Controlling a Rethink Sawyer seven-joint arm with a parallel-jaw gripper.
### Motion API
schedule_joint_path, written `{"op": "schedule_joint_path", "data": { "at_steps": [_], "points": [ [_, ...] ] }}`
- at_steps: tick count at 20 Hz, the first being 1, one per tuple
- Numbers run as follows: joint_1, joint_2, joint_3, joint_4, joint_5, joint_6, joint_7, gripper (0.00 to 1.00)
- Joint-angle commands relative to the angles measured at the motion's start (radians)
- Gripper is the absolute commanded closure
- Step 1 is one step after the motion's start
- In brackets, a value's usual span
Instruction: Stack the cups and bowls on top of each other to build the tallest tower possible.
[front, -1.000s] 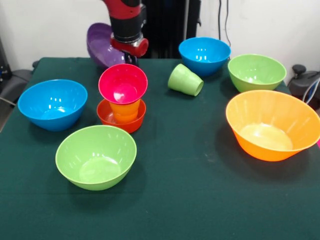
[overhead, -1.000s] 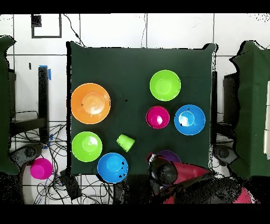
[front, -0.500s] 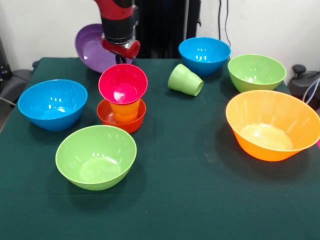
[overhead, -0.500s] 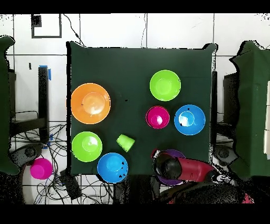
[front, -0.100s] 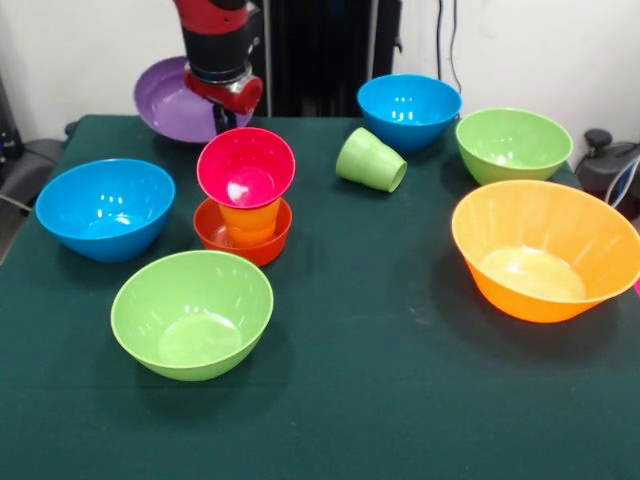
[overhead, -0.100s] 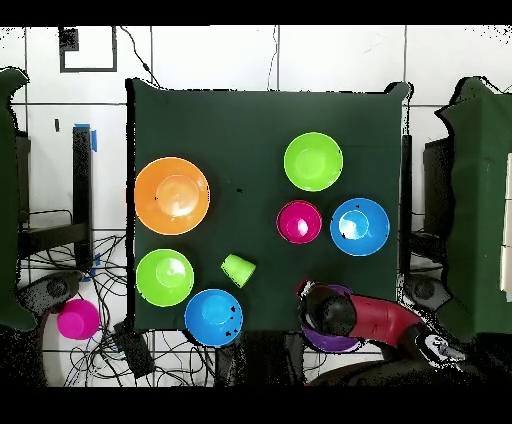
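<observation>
No readable text, labels, brands, numbers or signs in either view. Bowls (front, -0.100s: 545, 250) and cups (front, -0.100s: 370, 160) are plain glossy plastic, unmarked. The green desk (front, -0.100s: 400, 400) cloth is bare of print. The red and black arm (front, -0.100s: 215, 45) shows no legible lettering. The wall behind the desk carries no sign.
</observation>
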Motion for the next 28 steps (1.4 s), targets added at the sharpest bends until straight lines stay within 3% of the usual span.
{"op": "schedule_joint_path", "data": {
  "at_steps": [1,8,16,19,24,28],
  "points": [
    [0.003,-0.001,0.140,-0.125,-0.077,0.051,-0.129,0.00],
    [-0.054,-0.023,0.191,-0.089,-0.032,0.121,-0.127,0.00],
    [-0.079,-0.042,0.232,-0.084,-0.036,0.167,-0.141,0.00],
    [-0.066,0.007,0.182,-0.085,-0.025,0.163,-0.073,0.00],
    [-0.028,0.131,0.092,-0.116,-0.046,0.035,0.041,0.00],
    [0.003,0.193,0.051,-0.138,-0.022,-0.013,0.096,0.00]
  ]
}}
